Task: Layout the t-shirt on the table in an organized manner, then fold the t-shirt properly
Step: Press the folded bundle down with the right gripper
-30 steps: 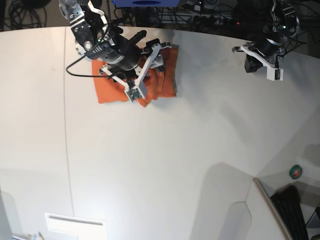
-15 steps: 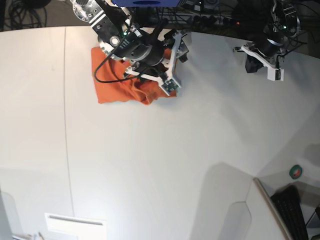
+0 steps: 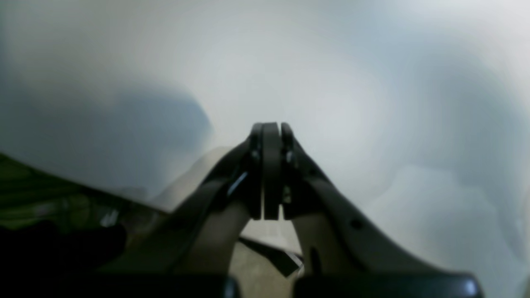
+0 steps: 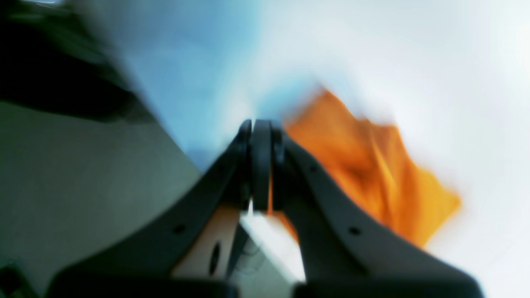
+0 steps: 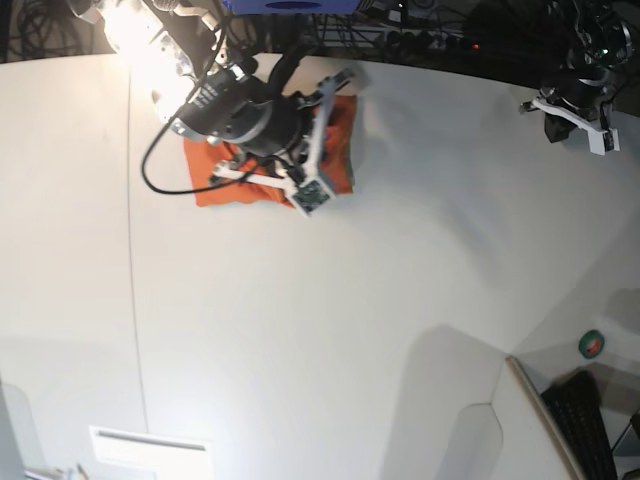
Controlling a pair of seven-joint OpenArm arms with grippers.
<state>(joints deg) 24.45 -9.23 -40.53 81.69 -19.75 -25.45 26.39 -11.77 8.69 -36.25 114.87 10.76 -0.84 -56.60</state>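
White bench (image 5: pixel 330 320), curved far edge, thin dark seam (image 5: pixel 131 250) running front to back on its left side. Orange t-shirt (image 5: pixel 340 160) lies bunched on it near the far edge, just right of the seam, partly hidden.

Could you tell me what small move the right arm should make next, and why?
Probably lower back to the t-shirt: it still lies bunched up on the table, and the right gripper is shut on nothing.

Dark cables (image 5: pixel 60 25) behind, bright glare.
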